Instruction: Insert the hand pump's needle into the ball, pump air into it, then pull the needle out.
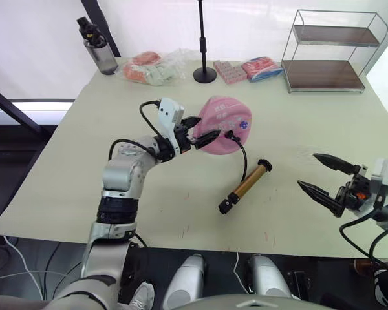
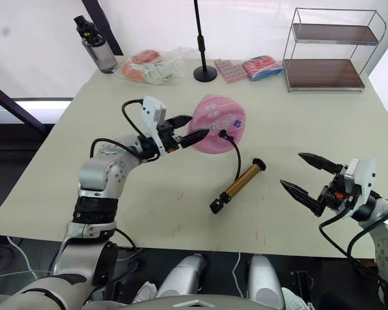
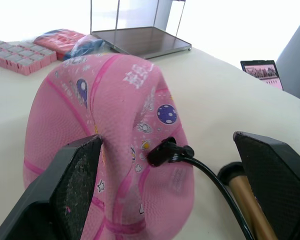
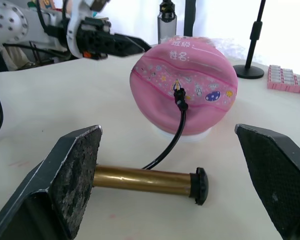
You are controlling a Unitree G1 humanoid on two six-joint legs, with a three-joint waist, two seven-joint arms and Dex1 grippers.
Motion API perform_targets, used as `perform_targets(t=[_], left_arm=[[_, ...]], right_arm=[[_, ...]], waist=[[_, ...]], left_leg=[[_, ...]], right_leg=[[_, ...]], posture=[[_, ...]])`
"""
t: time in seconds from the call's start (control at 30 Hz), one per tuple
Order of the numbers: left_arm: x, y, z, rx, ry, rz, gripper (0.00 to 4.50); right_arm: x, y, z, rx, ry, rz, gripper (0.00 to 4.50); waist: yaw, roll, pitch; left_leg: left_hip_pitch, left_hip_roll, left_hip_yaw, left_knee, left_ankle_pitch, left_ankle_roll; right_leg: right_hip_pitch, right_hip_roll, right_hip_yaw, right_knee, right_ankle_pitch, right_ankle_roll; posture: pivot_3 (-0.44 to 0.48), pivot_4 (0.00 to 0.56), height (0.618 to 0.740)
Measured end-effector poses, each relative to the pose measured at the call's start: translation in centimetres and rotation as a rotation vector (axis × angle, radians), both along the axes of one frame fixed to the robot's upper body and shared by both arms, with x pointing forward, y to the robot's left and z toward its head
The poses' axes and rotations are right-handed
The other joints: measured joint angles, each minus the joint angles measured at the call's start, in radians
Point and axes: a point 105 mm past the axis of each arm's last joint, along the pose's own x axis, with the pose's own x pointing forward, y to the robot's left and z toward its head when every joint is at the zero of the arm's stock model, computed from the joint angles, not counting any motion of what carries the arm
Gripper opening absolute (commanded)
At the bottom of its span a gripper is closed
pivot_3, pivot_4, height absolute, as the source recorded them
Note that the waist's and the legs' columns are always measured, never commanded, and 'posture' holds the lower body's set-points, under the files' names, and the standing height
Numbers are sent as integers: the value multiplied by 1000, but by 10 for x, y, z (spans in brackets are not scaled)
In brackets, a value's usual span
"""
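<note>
Pink ball (image 1: 224,125), half-flat, mid desk (image 1: 64,187); left pincer (image 1: 198,134) released at its left edge. Needle fitting (image 3: 162,152) already seated in valve, hose may tug out. Gold hand pump (image 1: 247,186) lies just right-near; right pincer (image 1: 322,174) released, well apart.

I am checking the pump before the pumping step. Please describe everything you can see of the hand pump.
The hand pump lies flat on the table, in front of the ball. Its barrel looks like gold metal, with black caps at both ends. A thin black hose curves from it up to a black fitting seated in the ball. Neither gripper touches it.
</note>
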Motion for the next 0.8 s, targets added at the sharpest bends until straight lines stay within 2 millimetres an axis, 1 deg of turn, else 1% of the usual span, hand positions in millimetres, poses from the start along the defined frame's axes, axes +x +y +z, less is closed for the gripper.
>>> perform_targets(t=[0.07,0.17,0.27,0.33,0.37,0.4,0.47,0.53,0.57,0.67,0.8], left_arm=[[-9,2,3,35,-9,-18,4452],[-26,-1,-3,128,-14,-78,4452],[-35,-5,-8,176,-6,-115,4452],[-38,-4,-8,208,-3,-119,4452],[-43,-5,-12,238,15,-131,4452],[-44,-6,-14,242,20,-136,4452],[-54,-15,-30,274,66,-179,4452],[-62,-22,-47,288,117,-217,4452],[-65,-25,-52,286,133,-230,4452],[-68,-30,-54,256,125,-247,4452],[-71,-27,-56,233,127,-253,4452]], right_arm=[[-4,-5,-7,3,17,4,4500],[-9,-13,-14,-2,27,8,4500],[-12,-19,-16,-17,16,3,4500],[-15,-23,-15,-33,10,2,4500],[-17,-29,-16,-40,15,-7,4500],[-17,-30,-16,-40,15,-9,4500],[-21,-33,-14,-32,7,1,4500],[-25,-35,-14,-41,9,18,4500],[-26,-35,-14,-43,11,24,4500],[-31,-37,-17,-50,13,32,4500],[-33,-42,-16,-56,9,25,4500]], waist=[[0,0,0],[0,1,1],[1,2,1],[1,2,2],[0,3,2],[0,3,2],[0,3,2],[1,3,2],[1,2,2],[1,3,2],[-1,3,2]], left_leg=[[0,0,0,0,0,0],[1,0,1,0,0,0],[1,0,1,0,0,0],[1,1,1,0,0,0],[2,1,2,0,0,0],[2,1,2,0,0,0],[2,1,2,0,0,0],[2,1,2,0,-1,1],[1,1,2,1,-1,1],[2,1,2,1,-1,1],[3,1,3,1,-1,1]], right_leg=[[0,0,1,0,0,0],[0,0,2,1,0,0],[0,1,1,2,0,0],[0,1,1,2,0,-1],[0,1,2,2,0,-1],[0,1,2,2,0,-1],[0,1,3,2,0,-1],[0,1,3,2,0,-1],[0,1,2,2,0,-1],[0,1,3,3,0,-1],[0,1,4,3,0,-1]], posture=[[0,150,740],[0,150,740],[0,150,740],[0,150,740],[0,150,740],[0,150,740],[0,150,740],[0,150,740],[0,150,740],[0,150,740],[0,150,740]])
